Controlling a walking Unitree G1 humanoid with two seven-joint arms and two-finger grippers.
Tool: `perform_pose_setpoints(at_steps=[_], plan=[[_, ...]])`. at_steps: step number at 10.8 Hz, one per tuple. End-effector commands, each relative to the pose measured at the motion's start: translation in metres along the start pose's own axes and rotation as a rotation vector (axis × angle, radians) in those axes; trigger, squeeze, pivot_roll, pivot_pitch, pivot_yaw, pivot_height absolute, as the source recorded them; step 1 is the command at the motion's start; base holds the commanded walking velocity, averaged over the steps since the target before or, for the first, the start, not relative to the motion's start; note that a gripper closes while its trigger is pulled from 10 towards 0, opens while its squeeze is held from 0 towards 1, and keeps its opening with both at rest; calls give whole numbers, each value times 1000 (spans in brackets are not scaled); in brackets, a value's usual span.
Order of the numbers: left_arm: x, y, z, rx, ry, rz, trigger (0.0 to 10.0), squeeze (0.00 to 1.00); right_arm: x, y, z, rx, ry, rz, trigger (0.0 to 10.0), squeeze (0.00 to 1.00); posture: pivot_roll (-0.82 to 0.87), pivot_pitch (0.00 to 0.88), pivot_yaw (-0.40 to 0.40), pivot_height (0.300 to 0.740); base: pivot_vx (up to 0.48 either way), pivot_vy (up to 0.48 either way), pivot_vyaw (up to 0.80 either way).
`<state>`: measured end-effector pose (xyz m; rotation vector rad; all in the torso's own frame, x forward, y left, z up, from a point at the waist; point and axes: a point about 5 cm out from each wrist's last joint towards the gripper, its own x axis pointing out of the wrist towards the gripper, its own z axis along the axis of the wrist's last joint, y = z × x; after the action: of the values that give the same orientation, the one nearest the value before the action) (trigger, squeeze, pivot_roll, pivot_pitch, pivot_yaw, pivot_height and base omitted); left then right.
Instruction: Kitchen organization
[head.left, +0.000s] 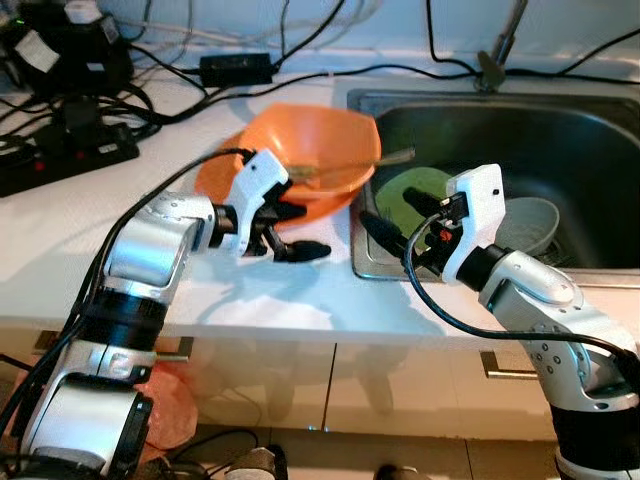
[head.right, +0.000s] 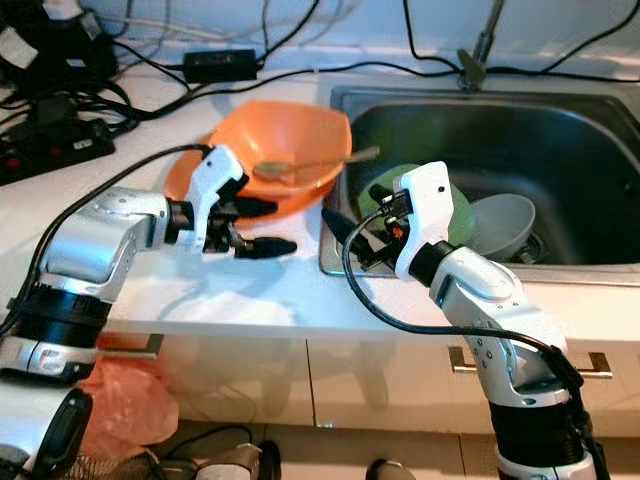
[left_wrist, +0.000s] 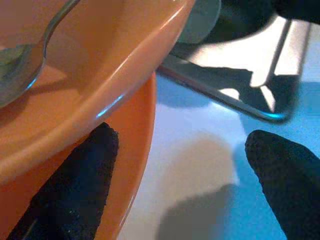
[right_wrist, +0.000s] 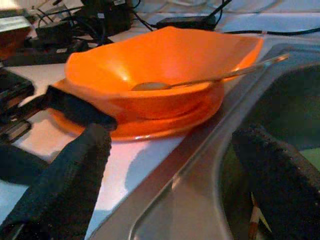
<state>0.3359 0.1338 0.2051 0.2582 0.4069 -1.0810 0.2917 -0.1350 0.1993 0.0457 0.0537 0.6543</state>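
An orange bowl (head.left: 310, 140) rests on an orange plate (head.left: 215, 180) on the white counter, just left of the sink (head.left: 360, 250). A metal spoon (head.left: 340, 168) lies in the bowl, its handle reaching out over the sink. My left gripper (head.left: 295, 232) is open at the plate's front edge. One finger (left_wrist: 75, 190) lies against the plate's rim (left_wrist: 135, 150) under the bowl; the other (left_wrist: 287, 175) is over bare counter. My right gripper (head.left: 395, 215) is open above the sink's front left corner, pointing at the bowl (right_wrist: 165, 55), with nothing between its fingers.
In the sink lie a green plate (head.left: 405, 190) and a grey bowl (head.left: 530, 225), with the faucet (head.left: 495, 60) behind. A black power strip (head.left: 60, 160), an adapter (head.left: 235, 68) and tangled cables crowd the counter's back left. An orange bag (head.left: 170, 400) lies on the floor below.
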Motion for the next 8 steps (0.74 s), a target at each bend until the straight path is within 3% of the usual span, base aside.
perform_pose_setpoints(at_steps=[1,4,8], plan=[[4,-4,-14,-50,61,-15,10000,0,1,0,2,-17,-10,2,10000,0,48,71,28,740,0,0,0],[-8,-11,-13,-50,61,9,10000,0,6,-1,1,-17,-19,9,10000,0,73,54,31,740,0,0,0],[11,-22,-1,-32,-59,94,10000,0,12,-6,2,-26,-33,-2,10000,0,95,22,28,740,0,0,0]])
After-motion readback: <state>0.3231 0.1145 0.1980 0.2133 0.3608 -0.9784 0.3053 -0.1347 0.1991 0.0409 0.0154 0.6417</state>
